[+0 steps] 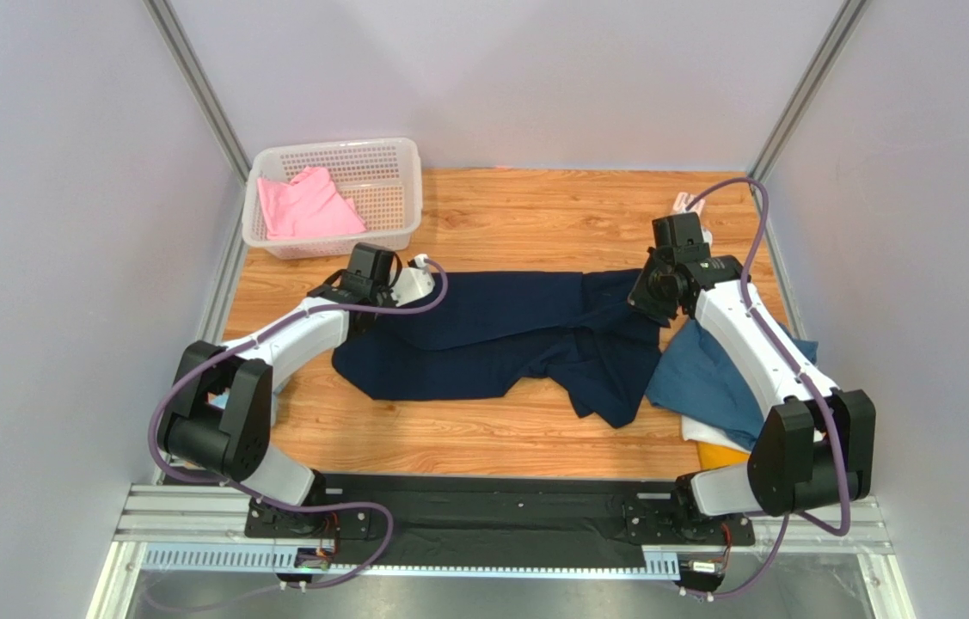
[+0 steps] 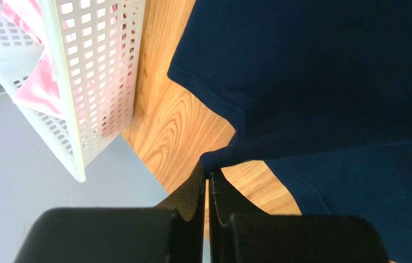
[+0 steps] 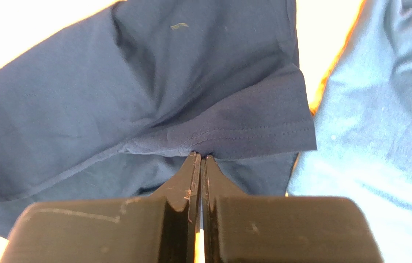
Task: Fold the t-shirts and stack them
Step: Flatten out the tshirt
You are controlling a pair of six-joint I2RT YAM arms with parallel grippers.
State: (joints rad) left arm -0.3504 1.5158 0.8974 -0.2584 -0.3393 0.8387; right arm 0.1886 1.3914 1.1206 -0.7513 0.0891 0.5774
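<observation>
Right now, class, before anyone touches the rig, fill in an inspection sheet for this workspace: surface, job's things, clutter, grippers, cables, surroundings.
Surface: wooden table, its grain showing around the cloth.
Job's things: navy t-shirt spread across the middle, bunched toward the right; teal t-shirt at the right, lying over a white t-shirt and a yellow t-shirt; pink t-shirt in the white basket.
Clutter: small pale item at the far right edge, too small to identify.
Grippers: left gripper shut on a navy edge; right gripper shut on a navy fold.
Cables: purple cables looped along both arms.
Surroundings: grey walls, metal frame posts.
</observation>
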